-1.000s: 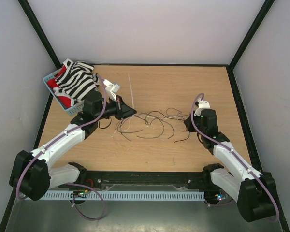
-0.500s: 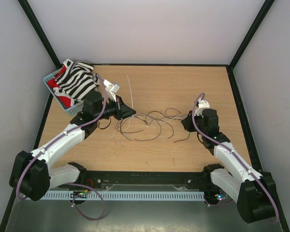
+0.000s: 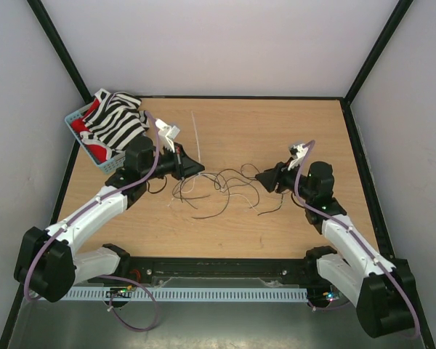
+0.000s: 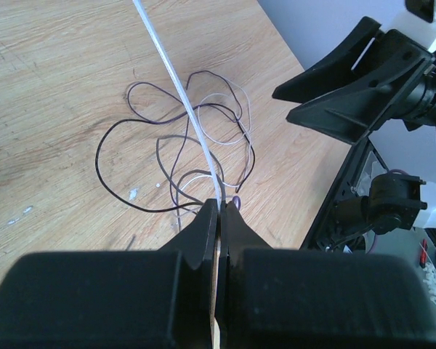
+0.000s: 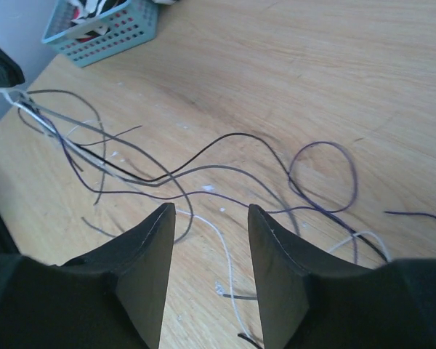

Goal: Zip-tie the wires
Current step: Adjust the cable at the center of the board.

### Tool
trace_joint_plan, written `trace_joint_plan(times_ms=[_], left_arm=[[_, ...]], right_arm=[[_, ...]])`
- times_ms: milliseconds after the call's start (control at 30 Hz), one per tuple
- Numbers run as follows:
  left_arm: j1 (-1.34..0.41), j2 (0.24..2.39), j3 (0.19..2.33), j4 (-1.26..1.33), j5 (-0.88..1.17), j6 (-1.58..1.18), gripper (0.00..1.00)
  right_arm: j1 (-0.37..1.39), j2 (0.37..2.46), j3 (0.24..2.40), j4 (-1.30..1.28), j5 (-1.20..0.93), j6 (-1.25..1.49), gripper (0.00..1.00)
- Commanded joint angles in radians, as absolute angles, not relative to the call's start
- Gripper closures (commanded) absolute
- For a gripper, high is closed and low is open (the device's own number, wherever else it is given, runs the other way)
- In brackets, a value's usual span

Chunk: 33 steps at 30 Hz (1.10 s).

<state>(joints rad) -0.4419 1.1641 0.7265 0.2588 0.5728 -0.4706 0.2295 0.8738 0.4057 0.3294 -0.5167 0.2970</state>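
Left end effector (image 4: pixel 219 207) is clamped shut on a white zip tie (image 4: pixel 178 87), which is kept pointing toward 12 o'clock, probably so it can be looped. Right end effector (image 5: pixel 209 214) is held apart and empty above the wires (image 3: pixel 225 185) — these are spread across the middle of the surface (image 3: pixel 276 123). A basket (image 5: pixel 105 36) is set at 10 o'clock — pale walls enclose everything.

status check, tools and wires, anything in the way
Left tool shut on the white zip tie, wires running to its tip. Right tool open over them, holding nothing. Basket far left, apart from the work.
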Motion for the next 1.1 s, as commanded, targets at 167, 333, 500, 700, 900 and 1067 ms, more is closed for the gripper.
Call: trace_joint_plan(times_ms=[167, 333, 500, 700, 900, 1067], left_arm=[[-0.435, 1.156, 0.770, 0.272, 0.594, -0.452, 1.00], [-0.436, 1.162, 0.775, 0.270, 0.600, -0.452, 1.00], [-0.435, 1.165, 0.776, 0.270, 0.601, -0.452, 1.00], [-0.436, 1.170, 0.779, 0.270, 0.605, -0.454, 1.00], [-0.434, 1.175, 0.782, 0.270, 0.605, -0.452, 1.00], [-0.435, 1.179, 0.785, 0.270, 0.609, -0.454, 1.00]], right_arm=[[0.345, 1.069, 0.469, 0.559, -0.646, 0.303, 0.45], [0.416, 1.181, 0.487, 0.658, -0.614, 0.249, 0.45], [0.461, 1.285, 0.533, 0.688, -0.603, 0.215, 0.45], [0.501, 1.364, 0.571, 0.694, -0.582, 0.187, 0.45], [0.522, 1.427, 0.598, 0.719, -0.595, 0.185, 0.44], [0.540, 1.470, 0.619, 0.750, -0.588, 0.190, 0.44]])
